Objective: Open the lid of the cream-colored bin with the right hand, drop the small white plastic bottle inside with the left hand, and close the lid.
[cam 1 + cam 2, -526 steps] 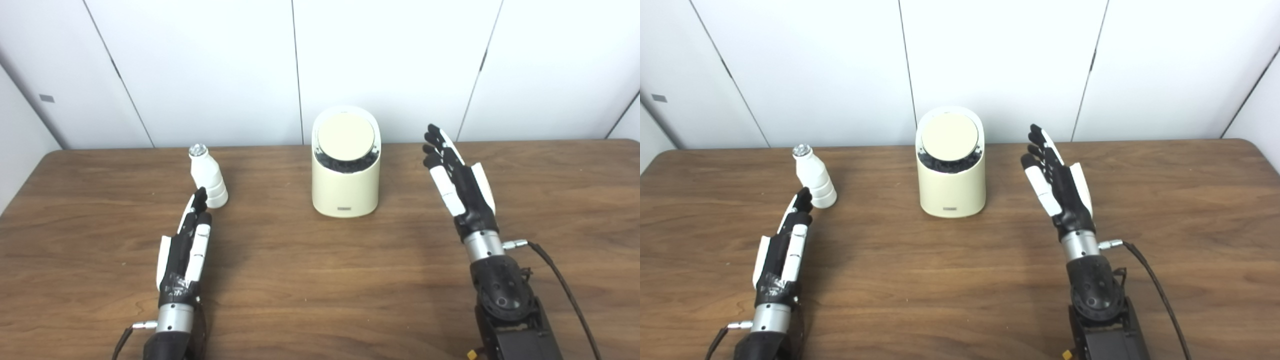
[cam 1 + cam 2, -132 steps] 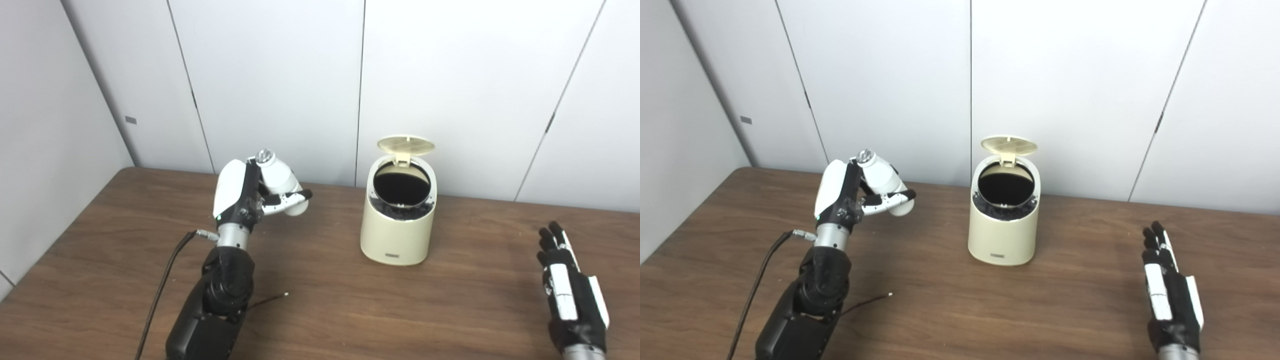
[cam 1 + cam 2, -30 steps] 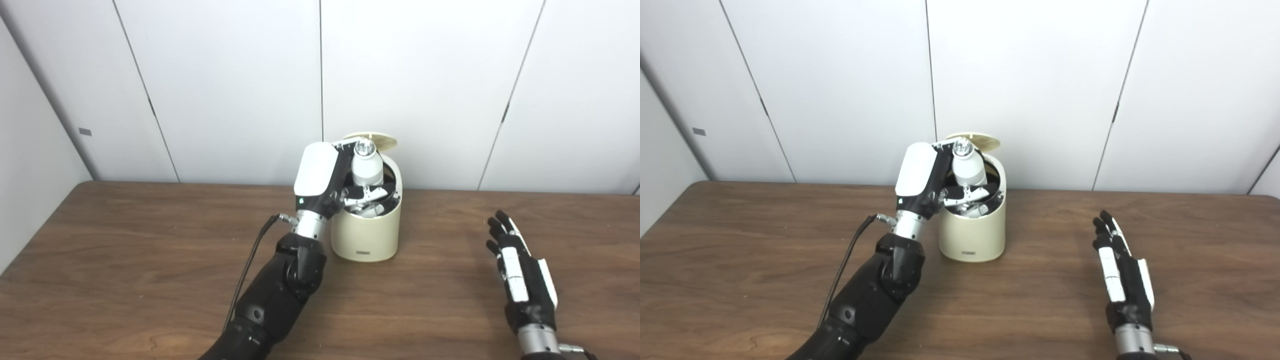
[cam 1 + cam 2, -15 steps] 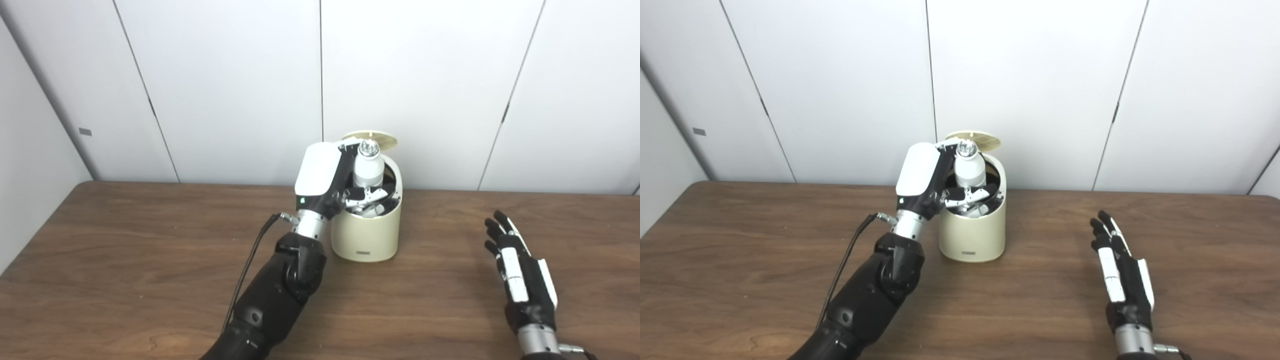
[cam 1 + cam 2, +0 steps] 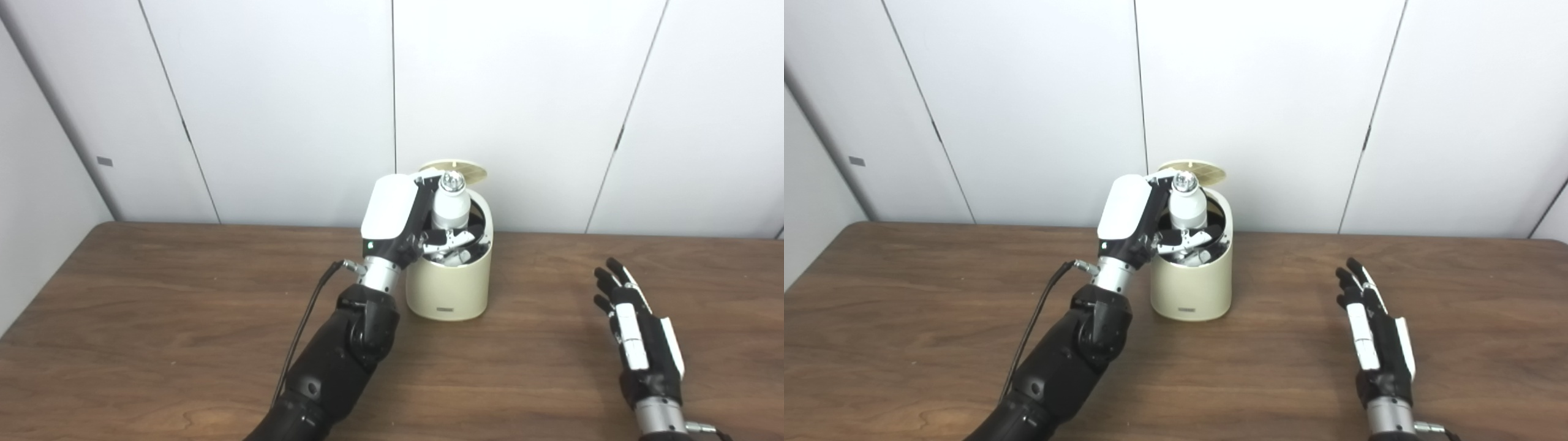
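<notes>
The cream-colored bin [image 5: 450, 285] stands at the back middle of the wooden table, its round lid [image 5: 453, 170] flipped up behind the dark opening. My left hand [image 5: 398, 220] is raised over the bin's left rim, shut on the small white plastic bottle [image 5: 451, 205]. The bottle is upright, silvery cap on top, its base at the level of the opening. Fingers [image 5: 1188, 237] curl under the bottle across the mouth of the bin. My right hand [image 5: 640, 340] rests low at the right, open, fingers spread, well clear of the bin.
The brown wooden table [image 5: 153, 318] reaches to white wall panels [image 5: 275, 104] just behind the bin. A black cable [image 5: 306, 318] trails from my left wrist down along the forearm.
Over the last second the left hand and bottle have stayed almost still over the opening. The right hand has barely moved. The lid stays up.
</notes>
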